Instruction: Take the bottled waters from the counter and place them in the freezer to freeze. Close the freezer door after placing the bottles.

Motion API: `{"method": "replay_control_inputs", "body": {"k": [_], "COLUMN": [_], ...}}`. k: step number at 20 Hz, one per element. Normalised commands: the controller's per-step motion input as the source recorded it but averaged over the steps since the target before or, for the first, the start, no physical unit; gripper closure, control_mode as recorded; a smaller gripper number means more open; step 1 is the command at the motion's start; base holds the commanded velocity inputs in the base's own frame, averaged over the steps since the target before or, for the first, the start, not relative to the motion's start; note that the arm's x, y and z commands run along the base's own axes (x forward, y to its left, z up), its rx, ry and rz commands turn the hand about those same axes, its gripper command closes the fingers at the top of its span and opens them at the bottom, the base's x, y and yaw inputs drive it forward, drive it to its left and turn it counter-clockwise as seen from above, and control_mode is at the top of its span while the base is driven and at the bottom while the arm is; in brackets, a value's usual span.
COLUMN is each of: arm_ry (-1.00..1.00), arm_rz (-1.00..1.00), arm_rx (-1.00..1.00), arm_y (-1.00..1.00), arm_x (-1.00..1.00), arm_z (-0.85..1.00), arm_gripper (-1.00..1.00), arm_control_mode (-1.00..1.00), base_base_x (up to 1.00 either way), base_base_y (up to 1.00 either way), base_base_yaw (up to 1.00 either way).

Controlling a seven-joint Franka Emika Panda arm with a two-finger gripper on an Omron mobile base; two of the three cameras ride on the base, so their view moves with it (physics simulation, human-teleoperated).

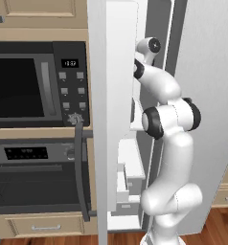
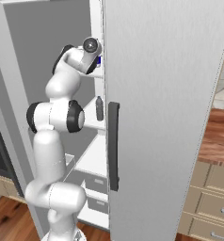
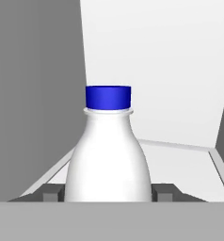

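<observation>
Looking along the hand, I see the whitish bottle upright with its blue cap on top, standing between my two dark fingertips, which sit against its sides. The gripper is closed partway around the bottle's body and has hold of it, inside the freezer with white walls behind and a white shelf below. The bottle's lower part and label are cut off at the bottom of the hand view. From the right base view, the slimmer greyish bottle stands upright on a lower freezer shelf, and the arm hides most of the held bottle. The freezer door stands open, edge-on in the left base view, beside the microwave and oven.
</observation>
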Motion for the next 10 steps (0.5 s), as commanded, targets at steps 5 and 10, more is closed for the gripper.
{"method": "replay_control_inputs", "body": {"k": [5,10], "arm_ry": [-0.03,-0.05], "arm_rz": [0.00,0.00], "arm_rx": [0.00,-0.06], "arm_y": [0.00,0.00], "arm_x": [0.02,0.00], "arm_z": [-0.37,-0.53], "arm_gripper": [1.00,1.00], "arm_control_mode": [-1.00,-1.00], "base_base_x": [0.00,0.00], "base_base_y": [0.00,0.00], "base_base_yaw": [0.00,0.00]}}
